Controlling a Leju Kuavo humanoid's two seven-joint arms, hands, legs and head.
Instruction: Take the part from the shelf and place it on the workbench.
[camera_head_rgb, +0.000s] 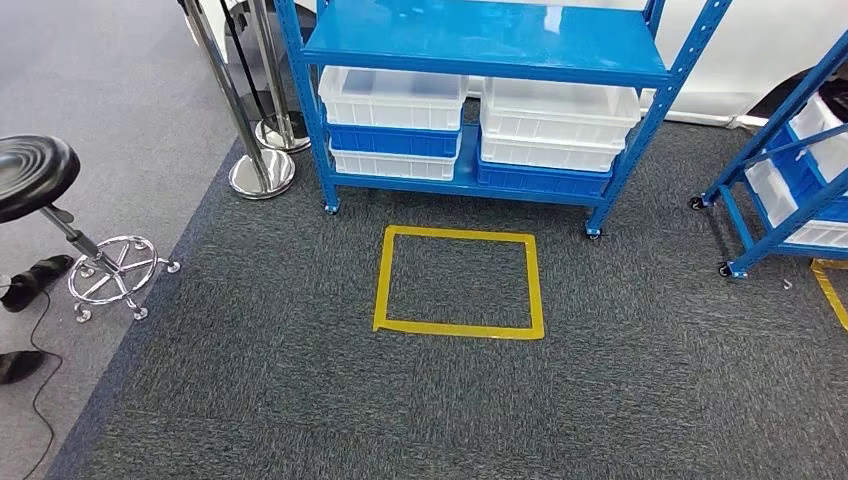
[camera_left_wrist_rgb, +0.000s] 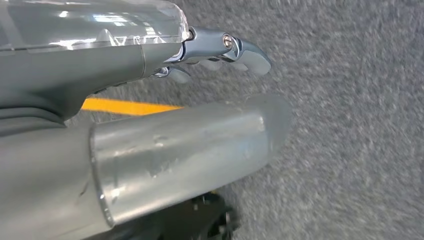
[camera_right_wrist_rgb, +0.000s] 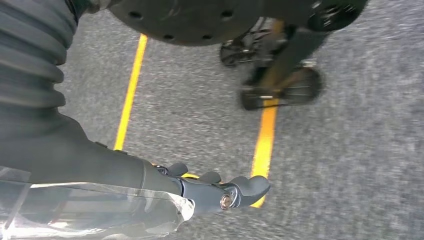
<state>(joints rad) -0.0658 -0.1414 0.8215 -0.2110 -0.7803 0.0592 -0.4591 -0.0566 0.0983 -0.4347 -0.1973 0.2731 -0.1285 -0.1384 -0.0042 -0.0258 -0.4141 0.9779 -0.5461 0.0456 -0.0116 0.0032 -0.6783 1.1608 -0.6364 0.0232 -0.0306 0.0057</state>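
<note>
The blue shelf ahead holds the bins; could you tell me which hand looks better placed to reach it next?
Neither yet. The left hand and right hand both hang over the carpet holding nothing, and the blue shelf stands beyond the yellow tape square, roughly centred.

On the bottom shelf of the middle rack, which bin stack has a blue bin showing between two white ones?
The left stack: a blue bin sits between white bins. The right stack shows white bins above a blue one.

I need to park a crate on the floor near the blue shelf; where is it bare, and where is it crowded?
Bare: the grey carpet inside and around the yellow tape square, in front of the blue metal shelf. Crowded: at left, the black round stool on its chrome wheeled base and the chrome stanchion posts; at right, a second blue shelf on wheels.
</note>
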